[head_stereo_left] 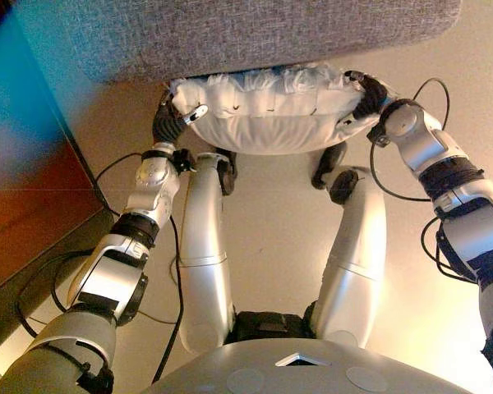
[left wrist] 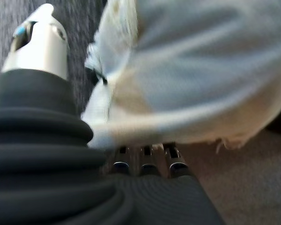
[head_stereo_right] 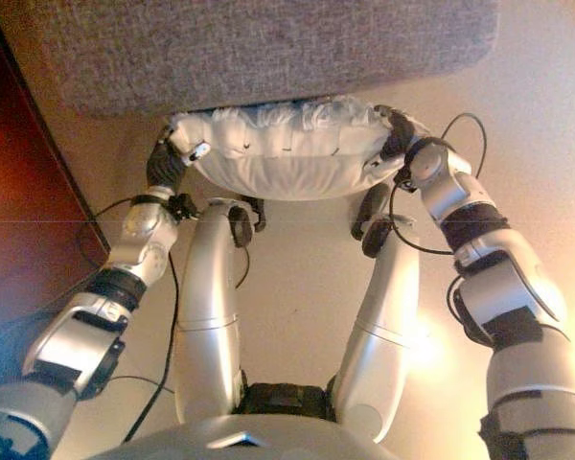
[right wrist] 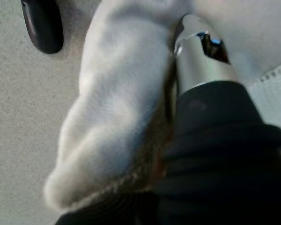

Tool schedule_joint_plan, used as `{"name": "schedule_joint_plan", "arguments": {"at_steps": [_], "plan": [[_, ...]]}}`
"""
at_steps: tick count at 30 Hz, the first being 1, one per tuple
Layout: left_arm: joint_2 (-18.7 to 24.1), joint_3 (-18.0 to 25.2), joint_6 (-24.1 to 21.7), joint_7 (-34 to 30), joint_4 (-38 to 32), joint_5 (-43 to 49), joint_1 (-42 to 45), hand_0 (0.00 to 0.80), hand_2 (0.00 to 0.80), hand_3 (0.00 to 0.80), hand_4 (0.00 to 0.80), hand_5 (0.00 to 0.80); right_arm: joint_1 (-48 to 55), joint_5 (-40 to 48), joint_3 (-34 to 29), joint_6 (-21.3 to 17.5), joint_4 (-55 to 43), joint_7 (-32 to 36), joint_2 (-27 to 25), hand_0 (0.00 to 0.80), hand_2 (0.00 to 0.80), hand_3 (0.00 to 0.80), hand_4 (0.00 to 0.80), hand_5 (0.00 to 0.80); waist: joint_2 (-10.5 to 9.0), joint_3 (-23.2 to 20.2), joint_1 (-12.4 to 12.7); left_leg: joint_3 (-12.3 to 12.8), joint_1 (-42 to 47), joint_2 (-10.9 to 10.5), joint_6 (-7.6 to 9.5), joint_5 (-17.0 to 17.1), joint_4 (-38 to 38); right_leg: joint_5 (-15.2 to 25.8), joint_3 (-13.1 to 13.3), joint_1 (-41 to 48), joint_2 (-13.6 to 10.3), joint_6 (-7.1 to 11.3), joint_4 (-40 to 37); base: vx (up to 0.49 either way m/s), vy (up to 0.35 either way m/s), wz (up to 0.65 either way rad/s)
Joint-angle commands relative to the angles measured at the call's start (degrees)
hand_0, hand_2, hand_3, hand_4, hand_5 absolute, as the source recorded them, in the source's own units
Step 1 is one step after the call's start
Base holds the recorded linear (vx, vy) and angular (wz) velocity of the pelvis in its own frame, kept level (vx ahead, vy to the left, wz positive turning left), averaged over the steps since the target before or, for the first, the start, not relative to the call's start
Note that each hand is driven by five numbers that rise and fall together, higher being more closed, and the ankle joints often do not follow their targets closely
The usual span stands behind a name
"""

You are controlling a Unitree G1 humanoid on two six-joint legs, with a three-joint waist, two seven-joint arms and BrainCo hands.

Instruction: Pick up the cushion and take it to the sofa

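Observation:
A white cushion (head_stereo_left: 271, 115) rests between my two open hands, right against the front edge of the grey sofa (head_stereo_left: 230, 33). My left hand (head_stereo_left: 171, 123) is open around its left end. In the left wrist view the fingers (left wrist: 145, 159) run under the cushion (left wrist: 201, 75) and the thumb (left wrist: 37, 42) stands beside it. At the other end, my right hand (head_stereo_left: 368, 98) is open around the cushion. The right wrist view shows its thumb (right wrist: 201, 51) against the white cloth (right wrist: 117, 93), with the fingers hidden behind it.
The sofa's grey seat (head_stereo_right: 268, 48) spans the top of both eye views. A dark wooden piece of furniture (head_stereo_left: 25, 189) stands close on my left. Beige floor (head_stereo_left: 271, 238) lies below the cushion.

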Motion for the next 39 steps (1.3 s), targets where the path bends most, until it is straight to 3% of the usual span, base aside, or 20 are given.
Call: {"name": "schedule_joint_plan", "arguments": {"at_steps": [1,5,11,13,14,15,16,27,39], "plan": [[-0.1,-0.6,0.6,-3.2,0.8,-0.8,-3.0,0.0,0.0,0.0,0.0,0.0,-2.3,1.0,1.1,-0.8,-0.3,0.8,-1.8,0.0,0.0,0.0,0.0,0.0,0.72,-0.2,-0.7,2.7,1.9,-0.1,-0.18,-3.0,-1.0,3.7,1.6,-0.1,2.1,0.44,-2.3,0.0,0.0,0.0],[0.6,-1.6,3.9,-3.6,2.3,-1.1,-5.7,0.0,0.0,0.0,0.0,0.0,-2.8,2.8,1.5,-1.4,0.2,1.0,-1.5,0.0,0.0,0.0,0.0,0.0,0.42,-0.2,-1.2,2.8,1.8,0.0,-0.33,-2.9,-1.1,4.0,1.7,-0.1,2.4,0.58,-2.8,0.004,0.006,-0.03],[1.0,-1.9,7.5,-9.4,6.0,-2.9,-7.3,0.0,0.0,0.0,0.0,0.0,-3.5,3.0,2.0,-2.0,0.2,0.7,-1.2,0.0,0.0,0.0,0.0,0.0,0.42,-0.2,-1.9,3.4,1.8,0.3,-0.4,-3.1,-1.2,4.3,1.9,-0.1,2.7,0.59,-3.5,0.003,0.007,-0.01],[1.1,-2.2,7.7,-10.4,6.2,-2.9,-7.5,0.747,0.747,0.747,0.747,0.747,-3.7,2.8,2.0,-1.8,0.0,1.0,-1.3,0.0,0.0,0.0,0.0,0.0,0.45,-0.2,-2.0,3.5,1.8,0.4,-0.44,-3.1,-1.4,4.4,1.9,-0.2,2.7,0.61,-3.6,0.0,0.0,0.0],[1.1,-2.2,7.6,-10.7,6.2,-3.1,-7.5,0.8,0.8,0.8,0.8,0.8,-3.7,2.3,2.0,-1.3,-0.1,1.1,-1.3,0.0,0.0,0.0,0.0,0.0,0.48,-0.2,-2.1,3.6,1.8,0.4,-0.48,-3.1,-1.4,4.4,2.0,-0.2,2.8,0.61,-3.7,0.006,0.03,-0.03],[1.1,-2.3,7.5,-11.2,6.2,-3.1,-7.5,0.8,0.8,0.8,0.8,0.8,-3.7,1.1,2.2,-0.6,-0.1,0.9,-1.4,0.549,0.549,0.549,0.549,0.549,0.58,-0.2,-2.1,3.7,1.7,0.4,-0.47,-3.2,-1.4,4.4,2.1,-0.3,2.8,0.6,-3.8,0.0,0.0,0.0],[1.2,-2.5,7.4,-11.3,6.2,-3.1,-7.7,0.8,0.8,0.8,0.8,0.8,-3.9,0.8,2.4,-0.4,0.2,0.7,-1.5,0.8,0.8,0.8,0.8,0.8,0.64,-0.2,-2.1,3.7,1.7,0.4,-0.48,-3.2,-1.5,4.4,2.1,-0.4,2.7,0.59,-3.8,0.0,0.0,0.0],[1.1,-2.5,5.5,-10.4,5.9,-3.5,-8.5,0.8,0.8,0.8,0.8,0.8,-4.7,-1.7,2.6,3.1,1.8,-2.0,-0.8,0.8,0.8,0.8,0.8,0.8,0.7,-0.2,-2.0,3.8,1.5,0.5,-0.51,-3.2,-1.8,4.6,2.1,-0.5,2.9,0.64,-4.4,-0.002,0.001,-0.01],[-0.6,-1.8,-3.3,-11.3,-3.5,-2.4,-3.5,0.8,0.8,0.8,0.8,0.8,0.7,-5.7,-0.7,5.6,-3.5,-14.6,0.1,0.8,0.8,0.8,0.8,0.8,0.55,-0.2,-1.9,3.8,8.9,0.9,-0.9,-2.9,-6.3,5.4,1.4,6.4,3.7,1.84,-7.7,-0.008,-0.025,0.0]]}}
